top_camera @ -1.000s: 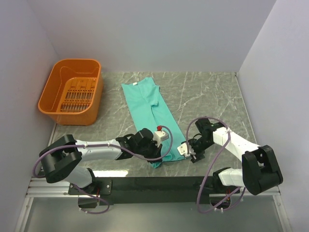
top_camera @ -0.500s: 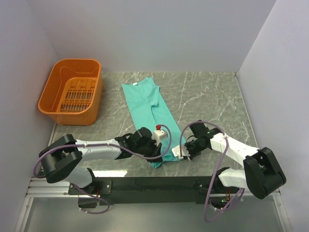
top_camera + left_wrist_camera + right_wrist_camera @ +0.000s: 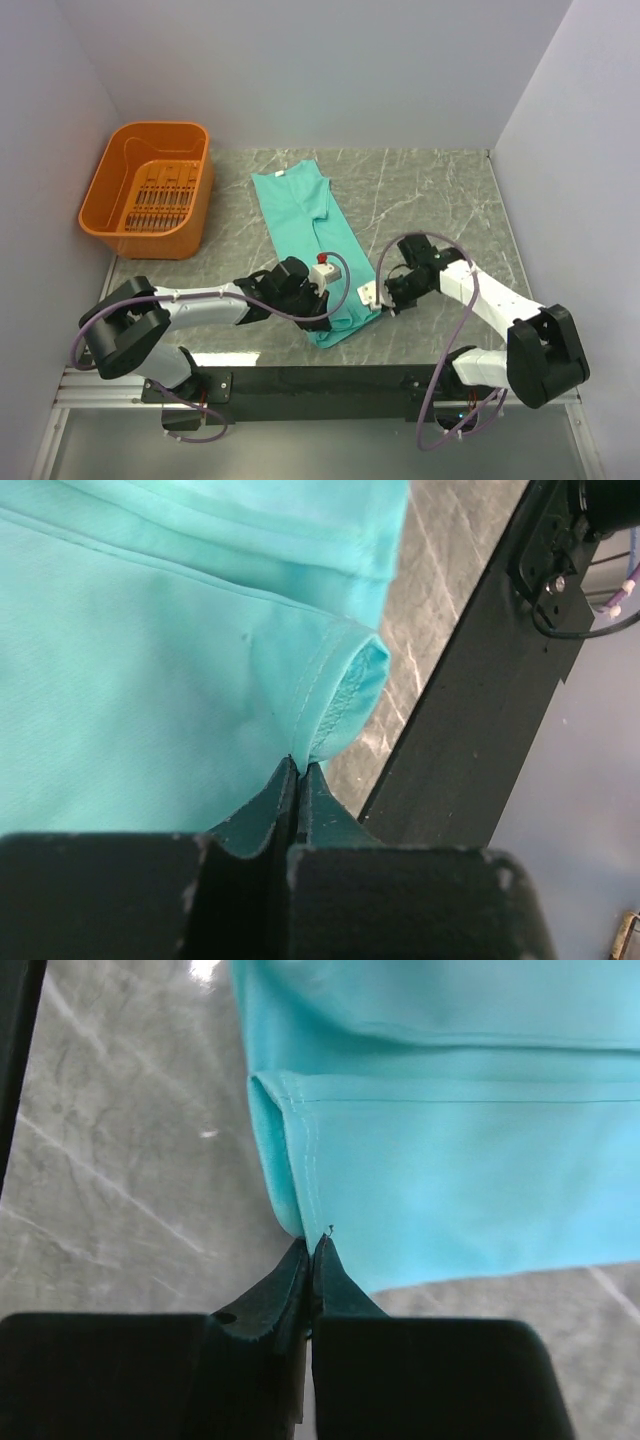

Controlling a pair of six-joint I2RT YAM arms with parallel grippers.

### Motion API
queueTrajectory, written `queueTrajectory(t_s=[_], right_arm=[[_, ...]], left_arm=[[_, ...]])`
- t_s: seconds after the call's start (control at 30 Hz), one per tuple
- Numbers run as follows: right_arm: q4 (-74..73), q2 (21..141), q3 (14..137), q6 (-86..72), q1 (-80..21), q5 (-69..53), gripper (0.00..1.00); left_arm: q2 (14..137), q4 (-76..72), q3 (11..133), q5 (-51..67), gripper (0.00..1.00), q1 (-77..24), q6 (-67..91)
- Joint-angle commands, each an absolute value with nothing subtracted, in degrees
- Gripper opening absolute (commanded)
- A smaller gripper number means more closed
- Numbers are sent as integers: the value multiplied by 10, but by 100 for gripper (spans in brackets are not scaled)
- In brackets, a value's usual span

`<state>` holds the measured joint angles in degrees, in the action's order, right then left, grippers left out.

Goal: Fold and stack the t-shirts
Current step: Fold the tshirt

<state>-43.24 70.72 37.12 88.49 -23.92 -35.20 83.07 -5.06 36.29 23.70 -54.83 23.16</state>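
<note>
One orange basket [image 3: 150, 243], teal t-shirt [image 3: 300, 210] outside

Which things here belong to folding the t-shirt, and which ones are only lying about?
Part of the job:
- teal t-shirt, lying lengthwise on the table
- left hand, shut on its near hem
- right hand, shut on the same hem

Just lying about:
- orange basket, far left, apart from the shirt

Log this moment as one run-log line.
t-shirt: folded lengthwise | left gripper: shut on near hem | right gripper: shut on near hem | phase: both corners pinched
</note>
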Motion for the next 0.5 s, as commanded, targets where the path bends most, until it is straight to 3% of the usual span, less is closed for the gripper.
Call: queueTrajectory(t_s=[0.0, 0.47], right_arm=[[-516, 732, 459, 888, -222, -406, 0], [-576, 808, 578, 829, -201, -485, 0]], left_arm=[[809, -31, 400, 254, 1, -532, 203], [813, 46, 468, 268, 1, -488, 158]])
